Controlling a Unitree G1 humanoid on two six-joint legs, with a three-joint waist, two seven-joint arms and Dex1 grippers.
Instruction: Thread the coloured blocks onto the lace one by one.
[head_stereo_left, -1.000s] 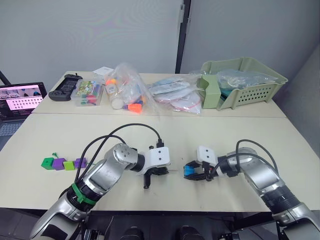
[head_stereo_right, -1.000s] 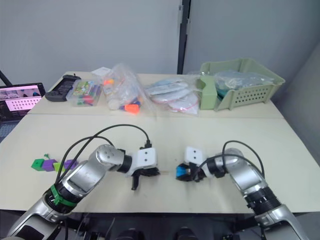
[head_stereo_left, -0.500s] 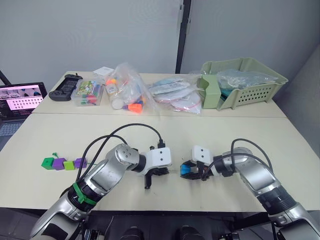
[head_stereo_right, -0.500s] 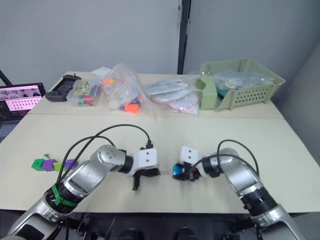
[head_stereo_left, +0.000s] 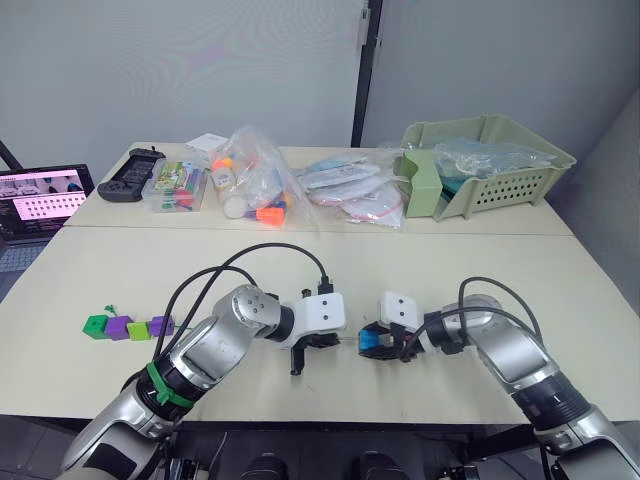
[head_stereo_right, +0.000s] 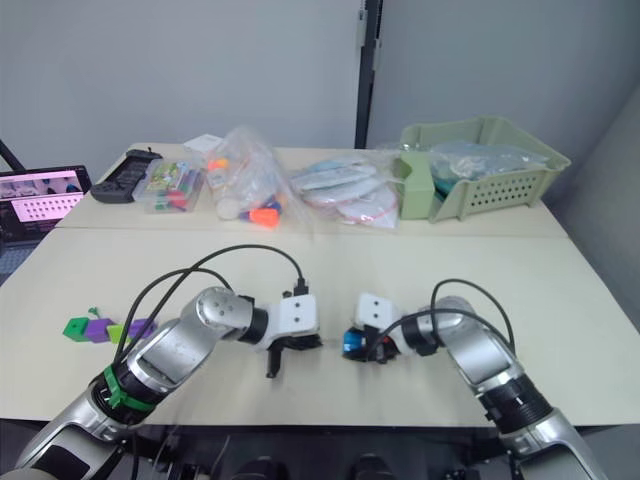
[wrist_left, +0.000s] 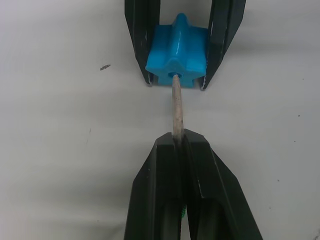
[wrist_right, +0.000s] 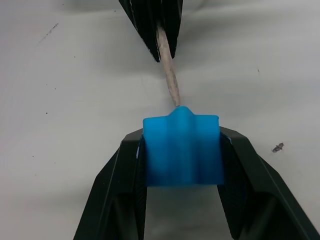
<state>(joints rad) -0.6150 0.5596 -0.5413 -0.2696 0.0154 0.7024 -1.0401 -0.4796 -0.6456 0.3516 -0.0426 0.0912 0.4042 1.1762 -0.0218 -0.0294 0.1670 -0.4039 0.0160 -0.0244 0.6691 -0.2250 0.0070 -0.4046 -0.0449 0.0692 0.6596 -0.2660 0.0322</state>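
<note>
Blocks: four of them (head_stereo_left: 128, 327), two green and two purple, sit in a row at the left of the pale table (head_stereo_left: 120, 270), with a green basket (head_stereo_left: 487, 165) by the grey wall. In the left wrist view, the left gripper (wrist_left: 178, 140) pinches the lace tip (wrist_left: 176, 108), entering the blue block (wrist_left: 178, 51). In the right wrist view, the right gripper (wrist_right: 182, 147) clamps that block.

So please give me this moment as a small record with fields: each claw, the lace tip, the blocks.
left claw: shut on the lace's stiff pale tip
right claw: shut on the blue block
lace tip: its end is at the blue block's hole
other blocks: green, purple, light green, purple, in a row on the table, on the robot's left
</note>
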